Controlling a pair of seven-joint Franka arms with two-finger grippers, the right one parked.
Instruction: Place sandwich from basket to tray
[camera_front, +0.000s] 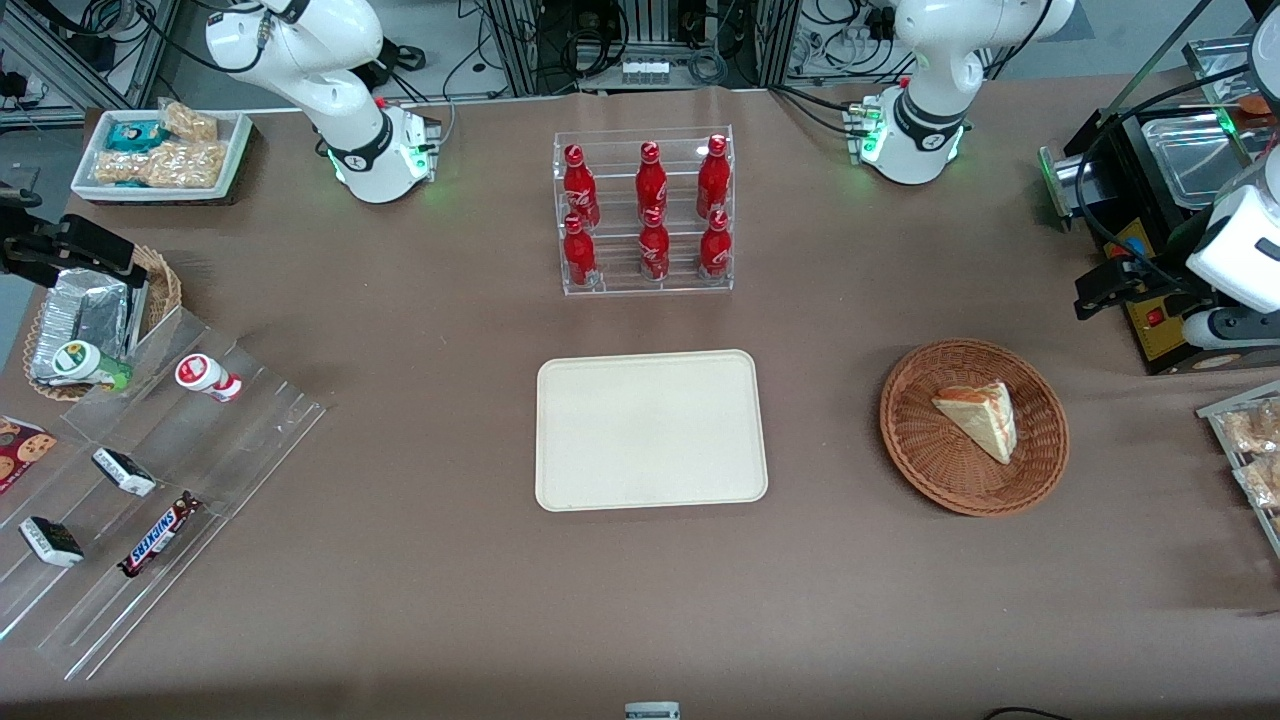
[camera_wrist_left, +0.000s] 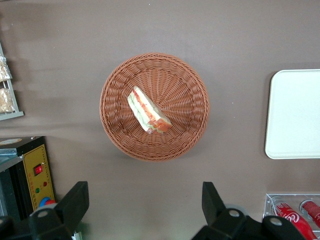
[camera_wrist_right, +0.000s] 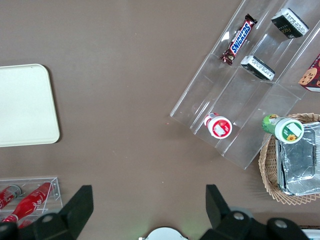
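Nothing of the task has been done yet. The sandwich (camera_front: 978, 418) lies in the wicker basket (camera_front: 974, 426) at right of the front frame; the cream tray (camera_front: 650, 430) at centre is bare. The hand (camera_wrist_left: 145, 207) is held wide above the table (nothing grasped).

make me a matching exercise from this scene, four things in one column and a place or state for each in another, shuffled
Things:
1. sandwich
2. tray
3. gripper
4. red bottles

Places or states:
A. bare, nothing on it
B. standing in a clear rack
C. lying in the basket
D. open, up above the table, holding nothing

Pairs: 1-C, 2-A, 3-D, 4-B
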